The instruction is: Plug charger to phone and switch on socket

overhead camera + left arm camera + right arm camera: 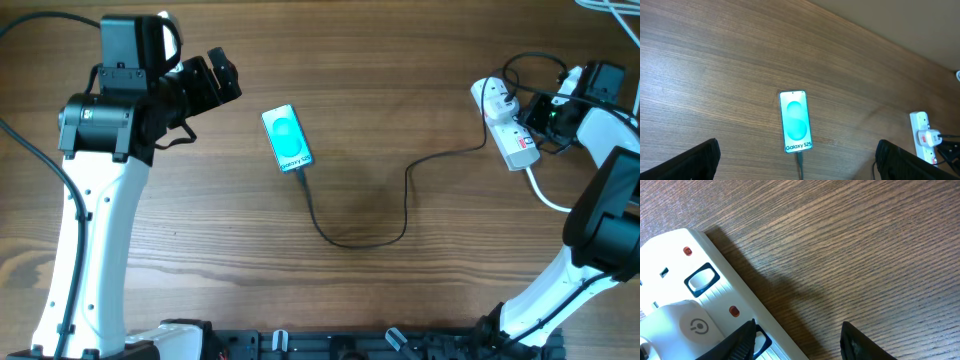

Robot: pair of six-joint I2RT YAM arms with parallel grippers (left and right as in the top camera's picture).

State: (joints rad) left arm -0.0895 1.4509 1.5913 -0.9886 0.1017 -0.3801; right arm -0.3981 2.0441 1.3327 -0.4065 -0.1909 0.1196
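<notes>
Phone (287, 139) lies face up near the middle of the wooden table (400, 60). Its long axis runs away from the robot, with the far end leaning a little left and the lettered end nearest the arms' bases. The charger cable (365, 242) is plugged into that near end. It loops toward the front edge, then climbs right to the socket (507, 125) at the far right. The socket is a white strip slanting from far-left to near-right, with a white plug (685, 327) seated in it. The left gripper (224, 78) hangs well off to the phone's far left, its jaws spread wide and holding nothing. Seen from its wrist, the phone lies ahead, centred between the two fingers (687, 162) and apart from both. The right gripper (797, 342) is parted and empty right at the socket. One finger overlaps the strip's edge by a rocker switch (702, 278), while the other is over bare wood.
</notes>
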